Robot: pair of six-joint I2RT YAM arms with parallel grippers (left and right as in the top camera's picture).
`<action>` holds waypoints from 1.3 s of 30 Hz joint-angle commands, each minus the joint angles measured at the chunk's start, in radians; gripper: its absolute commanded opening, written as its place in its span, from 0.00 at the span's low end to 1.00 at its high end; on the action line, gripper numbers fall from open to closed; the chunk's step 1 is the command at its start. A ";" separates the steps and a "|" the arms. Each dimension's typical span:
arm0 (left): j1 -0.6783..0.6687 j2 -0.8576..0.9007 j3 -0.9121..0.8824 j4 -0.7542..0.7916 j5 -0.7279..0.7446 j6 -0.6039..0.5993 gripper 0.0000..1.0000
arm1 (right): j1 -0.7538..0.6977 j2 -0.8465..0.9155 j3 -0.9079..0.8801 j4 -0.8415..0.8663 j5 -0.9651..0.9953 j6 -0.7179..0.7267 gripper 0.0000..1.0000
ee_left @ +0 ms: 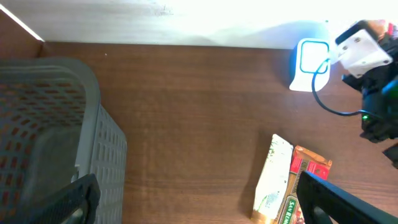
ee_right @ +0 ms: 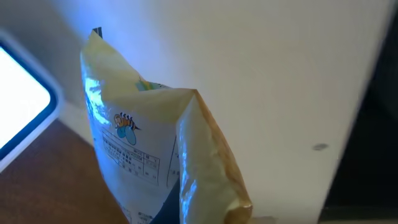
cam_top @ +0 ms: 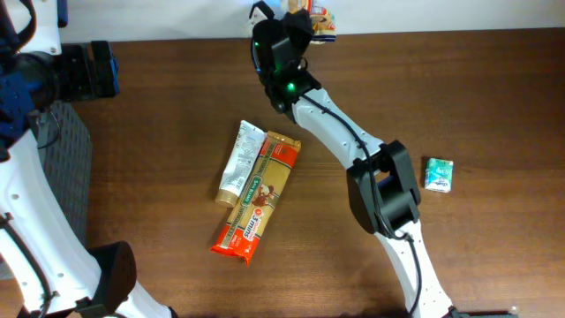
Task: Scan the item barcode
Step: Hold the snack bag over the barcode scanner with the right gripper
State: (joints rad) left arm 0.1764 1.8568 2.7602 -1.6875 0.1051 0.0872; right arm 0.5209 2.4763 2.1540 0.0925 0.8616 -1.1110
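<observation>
While the right arm stretches across to the far edge of the worktop (cam_top: 177, 97), its pincer (cam_top: 305, 25) is clamped fully shut on a yellow packet (ee_right: 149, 155), the item to be scanned. The packet is held off the wood, close to the white wall and just beside the scanner (ee_left: 309, 62), whose window glows blue-white. The right wrist cam shows the packet's printed face w/ small text and a cartoon logo, blue light falling on its left side; the print is too small to read.

The left pincer (ee_left: 196, 193) hangs w/ jaws spread as wide as they go, holding nothing, above the worktop next to a grey basket (ee_left: 50, 124) at the left side.

Mid-worktop lie a white tube (cam_top: 240, 163) and an orange-red pack (cam_top: 258, 201), touching side by side. A small green packet (cam_top: 439, 174) sits on the other side of the right arm, well apart from both.
</observation>
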 commanded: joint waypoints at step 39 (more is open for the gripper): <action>0.005 0.000 0.003 0.000 0.011 0.012 0.99 | -0.035 -0.077 0.000 0.036 -0.038 -0.116 0.04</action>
State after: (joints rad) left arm 0.1764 1.8568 2.7602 -1.6875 0.1051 0.0872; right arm 0.4786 2.5069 2.1525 0.1356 0.7788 -1.2396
